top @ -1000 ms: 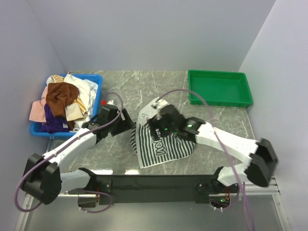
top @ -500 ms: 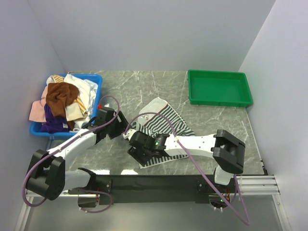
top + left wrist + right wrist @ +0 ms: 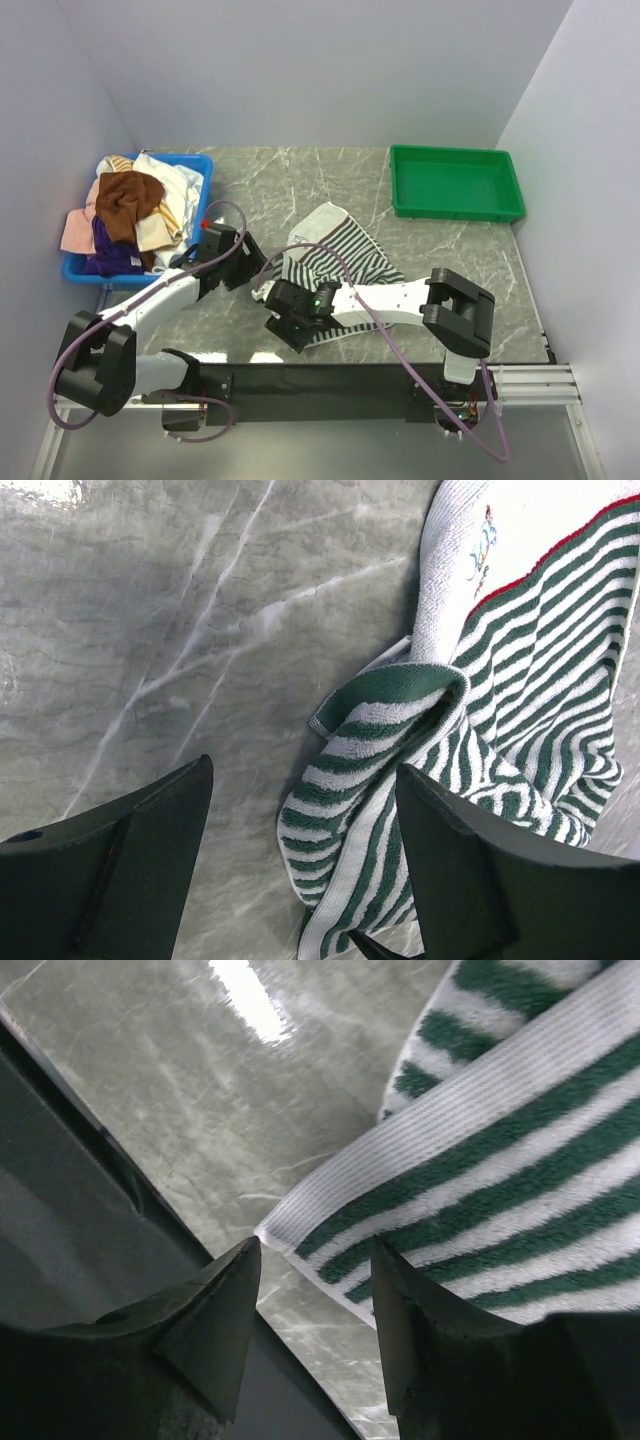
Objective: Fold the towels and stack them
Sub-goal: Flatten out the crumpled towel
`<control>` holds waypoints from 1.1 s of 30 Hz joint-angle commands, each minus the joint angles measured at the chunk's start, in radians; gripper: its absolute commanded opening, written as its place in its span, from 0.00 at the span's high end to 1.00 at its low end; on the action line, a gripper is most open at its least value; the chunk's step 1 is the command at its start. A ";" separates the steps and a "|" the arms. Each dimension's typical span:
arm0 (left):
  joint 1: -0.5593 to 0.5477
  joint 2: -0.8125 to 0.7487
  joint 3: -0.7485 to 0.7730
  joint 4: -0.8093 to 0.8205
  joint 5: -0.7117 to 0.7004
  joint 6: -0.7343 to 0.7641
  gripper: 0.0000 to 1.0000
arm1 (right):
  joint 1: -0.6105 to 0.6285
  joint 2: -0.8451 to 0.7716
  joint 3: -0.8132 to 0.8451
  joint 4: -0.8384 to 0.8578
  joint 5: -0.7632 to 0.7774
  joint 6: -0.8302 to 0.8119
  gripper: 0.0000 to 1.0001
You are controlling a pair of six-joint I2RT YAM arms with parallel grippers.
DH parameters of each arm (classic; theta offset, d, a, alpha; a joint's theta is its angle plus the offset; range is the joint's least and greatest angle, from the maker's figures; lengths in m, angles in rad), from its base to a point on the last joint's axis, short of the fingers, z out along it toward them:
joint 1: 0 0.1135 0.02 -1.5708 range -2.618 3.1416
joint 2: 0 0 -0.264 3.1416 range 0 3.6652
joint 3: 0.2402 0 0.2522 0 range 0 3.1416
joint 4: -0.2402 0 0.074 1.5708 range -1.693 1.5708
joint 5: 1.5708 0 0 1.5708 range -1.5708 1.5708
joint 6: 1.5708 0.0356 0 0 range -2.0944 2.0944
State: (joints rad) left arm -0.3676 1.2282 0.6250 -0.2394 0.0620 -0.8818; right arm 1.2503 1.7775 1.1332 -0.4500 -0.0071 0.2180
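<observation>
White arm links [image 3: 390,296], black joints [image 3: 460,305], purple cables [image 3: 50,388], green indicator light [image 3: 322,296], dark wedge-shaped fingers [image 3: 120,870].

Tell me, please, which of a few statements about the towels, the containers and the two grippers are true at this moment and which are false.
1. The right gripper is at a near corner of the striped towel, with that corner between its fingers. True.
2. A brown towel lies on top of the heap in the blue bin. True.
3. The left gripper is shut on the striped towel. False: its jaws stand open above the towel's rumpled left edge.
4. The striped towel lies in the green tray. False: it lies on the marble table, apart from the tray.
</observation>
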 commanded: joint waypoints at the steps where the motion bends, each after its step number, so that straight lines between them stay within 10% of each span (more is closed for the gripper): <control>1: 0.004 -0.004 -0.005 0.026 -0.017 -0.009 0.21 | 0.008 0.016 0.036 0.007 -0.037 -0.011 0.43; 12: 0.004 -0.015 -0.004 0.009 -0.033 -0.014 0.21 | 0.018 0.092 0.073 -0.010 -0.022 0.001 0.37; 23: 0.006 -0.010 0.005 -0.001 -0.039 -0.011 0.21 | 0.015 0.086 0.054 -0.016 0.091 0.040 0.99; 33: 0.006 -0.032 0.012 0.003 0.002 -0.026 0.21 | -0.112 -0.243 -0.091 0.080 0.010 0.029 1.00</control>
State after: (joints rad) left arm -0.3656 1.2243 0.6250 -0.2520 0.0391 -0.8871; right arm 1.1900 1.6779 1.0546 -0.4309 0.0174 0.2489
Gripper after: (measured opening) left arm 0.791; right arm 0.025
